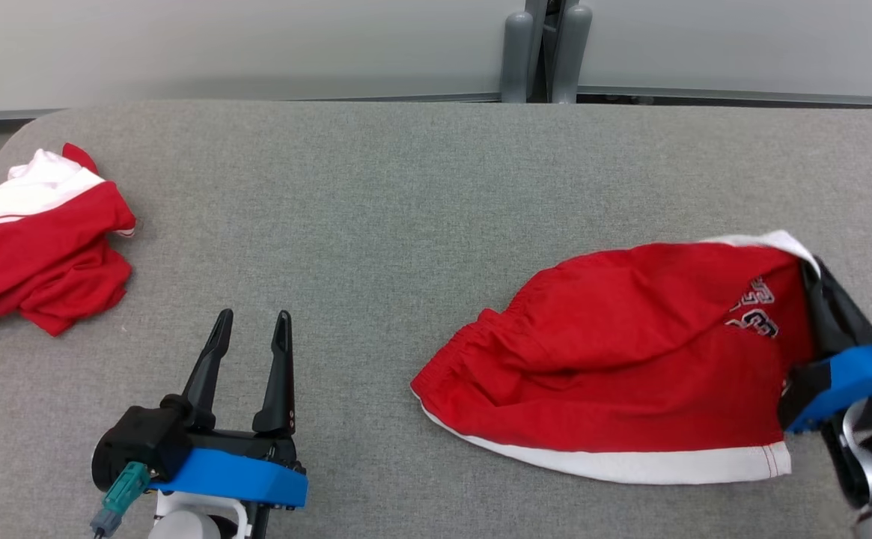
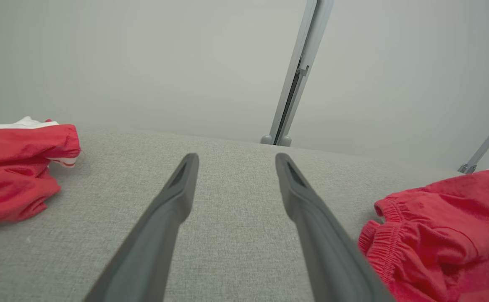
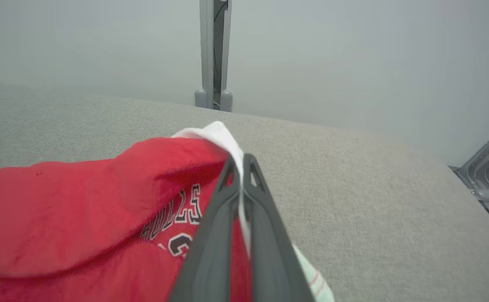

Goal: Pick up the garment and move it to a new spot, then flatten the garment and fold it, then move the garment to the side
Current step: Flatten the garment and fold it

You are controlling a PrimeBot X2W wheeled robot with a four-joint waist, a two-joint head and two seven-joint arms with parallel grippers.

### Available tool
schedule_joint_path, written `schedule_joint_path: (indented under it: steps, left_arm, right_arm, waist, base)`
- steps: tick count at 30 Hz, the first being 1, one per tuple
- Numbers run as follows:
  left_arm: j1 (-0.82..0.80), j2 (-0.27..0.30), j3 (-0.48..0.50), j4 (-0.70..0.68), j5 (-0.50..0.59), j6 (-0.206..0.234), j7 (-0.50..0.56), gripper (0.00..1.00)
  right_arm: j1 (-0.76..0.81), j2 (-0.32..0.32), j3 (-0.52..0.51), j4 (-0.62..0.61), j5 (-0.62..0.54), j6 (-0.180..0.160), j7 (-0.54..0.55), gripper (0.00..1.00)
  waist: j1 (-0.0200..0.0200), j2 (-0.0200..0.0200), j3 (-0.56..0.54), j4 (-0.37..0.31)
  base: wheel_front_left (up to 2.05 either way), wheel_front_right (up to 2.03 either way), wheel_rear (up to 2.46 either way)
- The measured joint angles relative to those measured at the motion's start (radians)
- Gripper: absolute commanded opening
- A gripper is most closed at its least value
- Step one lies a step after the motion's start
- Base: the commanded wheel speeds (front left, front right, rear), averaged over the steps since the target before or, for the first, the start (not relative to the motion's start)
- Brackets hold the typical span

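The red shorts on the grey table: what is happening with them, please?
The right gripper is shut on the white-trimmed edge at the right end of the shorts. That end looks a little raised, while the rest lies on the table. The left gripper is open over bare table, holding nothing. A second garment, red and white, lies crumpled at the table's left end.

Left gripper (image 1: 253,318) and right gripper (image 1: 816,271) are wearing blue collars (image 1: 233,475) under long dark fingers (image 1: 280,374); the left is sporting a teal plug (image 1: 125,486).
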Motion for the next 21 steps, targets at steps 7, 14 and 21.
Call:
schedule_joint_path:
  steps: [7, 14, 21]
  left_arm:
    - [-0.026, 0.000, -0.012, -0.007, -0.006, 0.000, 0.000, 1.00]
    - [-0.052, 0.000, -0.038, -0.005, -0.017, 0.002, 0.000, 1.00]
    - [-0.069, 0.000, -0.048, -0.004, -0.024, 0.003, 0.000, 1.00]
  right_arm:
    - [-0.205, -0.056, 0.054, 0.017, -0.026, 0.000, 0.048, 0.00]
    - [-0.409, -0.114, 0.098, 0.171, -0.033, 0.000, 0.067, 0.00]
    - [-0.574, -0.137, 0.110, 0.376, -0.051, 0.000, 0.011, 0.00]
  waist:
    - [0.0001, 0.0000, 0.042, 0.014]
    - [0.0002, 0.0000, 0.078, 0.050]
    - [0.0003, 0.0000, 0.104, 0.084]
  base:
    - [0.00, 0.00, 0.00]
    - [0.00, 0.00, 0.00]
    - [0.00, 0.00, 0.00]
